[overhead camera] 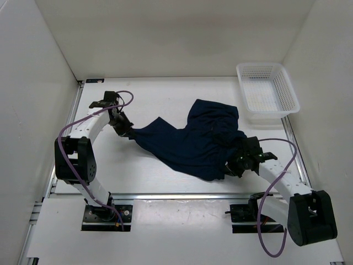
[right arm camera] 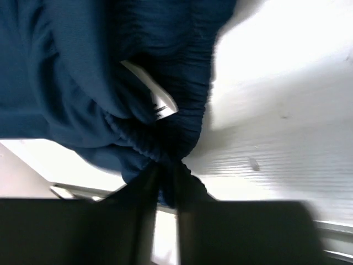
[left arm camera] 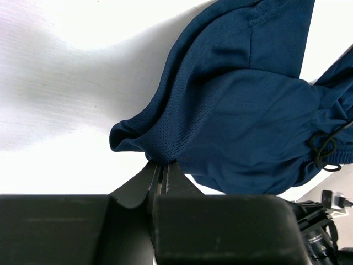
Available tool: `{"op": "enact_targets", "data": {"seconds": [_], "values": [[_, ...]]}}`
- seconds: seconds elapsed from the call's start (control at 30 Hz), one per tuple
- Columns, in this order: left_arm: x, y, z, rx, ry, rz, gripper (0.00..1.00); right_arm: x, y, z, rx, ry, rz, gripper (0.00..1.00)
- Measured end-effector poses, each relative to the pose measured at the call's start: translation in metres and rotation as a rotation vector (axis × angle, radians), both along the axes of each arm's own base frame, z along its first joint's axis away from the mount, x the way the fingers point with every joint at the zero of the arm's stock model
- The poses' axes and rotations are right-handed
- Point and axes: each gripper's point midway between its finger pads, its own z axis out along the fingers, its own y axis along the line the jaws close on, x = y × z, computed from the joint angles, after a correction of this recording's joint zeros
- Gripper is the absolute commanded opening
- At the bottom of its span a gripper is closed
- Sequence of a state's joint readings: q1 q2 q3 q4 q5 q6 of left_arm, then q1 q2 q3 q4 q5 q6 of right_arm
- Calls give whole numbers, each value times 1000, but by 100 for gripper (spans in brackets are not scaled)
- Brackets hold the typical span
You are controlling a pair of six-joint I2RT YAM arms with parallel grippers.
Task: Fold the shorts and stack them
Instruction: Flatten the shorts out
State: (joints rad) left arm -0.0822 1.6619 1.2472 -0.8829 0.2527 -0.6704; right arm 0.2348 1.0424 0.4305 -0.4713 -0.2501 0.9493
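1. The shorts [overhead camera: 193, 143] lie rumpled across the middle of the surface [overhead camera: 165, 96], between my two arms.
2. My left gripper [overhead camera: 128, 131], at centre-left, is clenched on a fabric edge.
3. My right gripper [overhead camera: 234, 160], at lower right, pinches the gathered waistband.
4. I see a white basket [overhead camera: 267, 94] at upper right.

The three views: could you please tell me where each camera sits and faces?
Top external: above, behind the bases, looking down on left arm, right arm, shorts, basket.
Left wrist: looks along the left gripper, pinching the shorts' edge.
Right wrist: looks along the right gripper, pinching the waistband.
Shared: all three show the shorts.
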Motion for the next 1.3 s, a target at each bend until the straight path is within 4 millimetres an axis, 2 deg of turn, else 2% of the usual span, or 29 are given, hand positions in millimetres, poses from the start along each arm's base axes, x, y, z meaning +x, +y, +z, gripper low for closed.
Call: {"op": "enact_targets", "data": {"seconds": [0.03,0.13,0.2,0.27,0.37,0.43,0.47,0.53,0.57,0.63,0.67,0.7,0.73,0.77,0.8,0.83,0.87,0.97,1.03,1.07,1.13,1.17,1.27,1.3], "values": [[0,0,0,0,1,0,10,3,1,2,-3,-3,5,0],[4,-1,6,-2,-5,0,10,21,4,16,-22,-29,19,0],[14,-3,16,-15,-14,-1,10,48,5,36,-42,-72,24,0],[35,-6,32,-29,-49,-2,10,86,4,67,-60,-131,26,0],[83,-6,75,-42,-151,1,10,169,5,150,-82,-347,37,0],[109,0,112,-47,-248,16,10,213,6,221,-91,-550,57,0],[117,6,131,-49,-295,28,10,225,5,253,-101,-647,69,0],[123,20,163,-47,-377,54,10,230,4,312,-121,-824,98,0],[121,28,175,-47,-406,68,10,226,2,333,-134,-893,112,0],[109,41,192,-44,-438,92,10,208,0,354,-156,-978,146,0],[103,45,195,-42,-449,98,10,199,-1,355,-164,-998,160,0],[92,49,193,-39,-448,106,10,187,-3,347,-174,-996,179,0],[79,50,187,-38,-428,111,10,177,-5,336,-180,-983,193,0],[65,50,175,-37,-408,108,16,167,-6,315,-189,-959,210,0],[52,48,162,-38,-377,105,32,157,-9,289,-198,-916,221,4],[37,44,144,-38,-339,94,62,147,-12,258,-207,-853,230,37],[24,41,122,-39,-289,83,65,137,-15,223,-218,-774,231,43],[-3,30,60,-59,-110,52,65,103,-31,125,-273,-508,231,49],[-7,26,27,-66,-12,33,65,81,-41,89,-306,-370,226,47],[-8,25,14,-65,23,28,65,75,-45,83,-316,-337,214,45],[-12,27,1,-56,56,26,61,74,-49,89,-327,-350,183,39],[-12,28,2,-49,52,27,59,74,-49,95,-328,-375,167,28],[-9,32,16,-32,-12,27,47,72,-50,115,-316,-451,124,12],[-9,33,20,-28,-35,27,47,71,-50,120,-308,-470,112,10]]}}
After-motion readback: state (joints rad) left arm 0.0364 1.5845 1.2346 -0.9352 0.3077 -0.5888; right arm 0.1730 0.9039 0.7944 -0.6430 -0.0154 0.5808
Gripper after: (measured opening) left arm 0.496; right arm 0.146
